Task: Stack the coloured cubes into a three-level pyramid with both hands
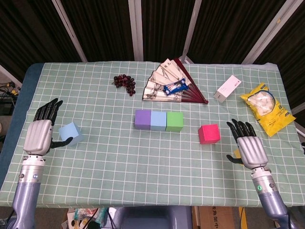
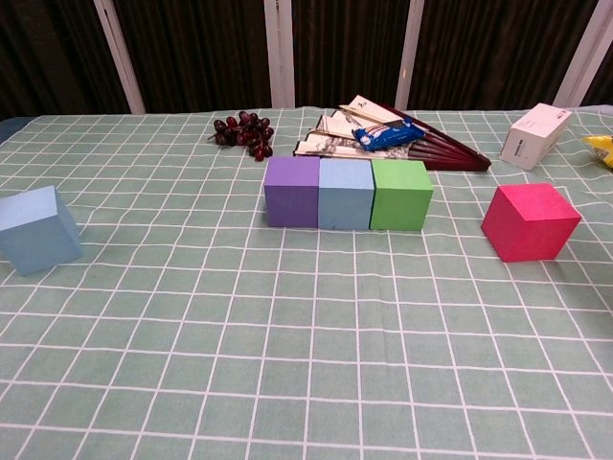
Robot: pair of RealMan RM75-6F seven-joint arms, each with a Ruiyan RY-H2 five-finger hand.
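Base row of purple cube (image 1: 142, 119), blue cube (image 1: 158, 120), green cube (image 1: 175, 120) done | left hand (image 1: 39, 136) fingers apart, empty, light-blue cube (image 1: 70, 133) just beside thumb | right hand (image 1: 249, 149) fingers apart, empty, pink cube (image 1: 209, 133) just inboard | close squarely on opposite faces, lift level.

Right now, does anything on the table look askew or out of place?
Only mildly: the light blue cube near the left hand and the pink cube sit rotated to the cloth's grid, unlike the squared purple-blue-green row. Nothing is spilled or damaged.

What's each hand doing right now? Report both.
Left hand: open, holding nothing, beside the light blue cube.
Right hand: open, holding nothing, near the pink cube.
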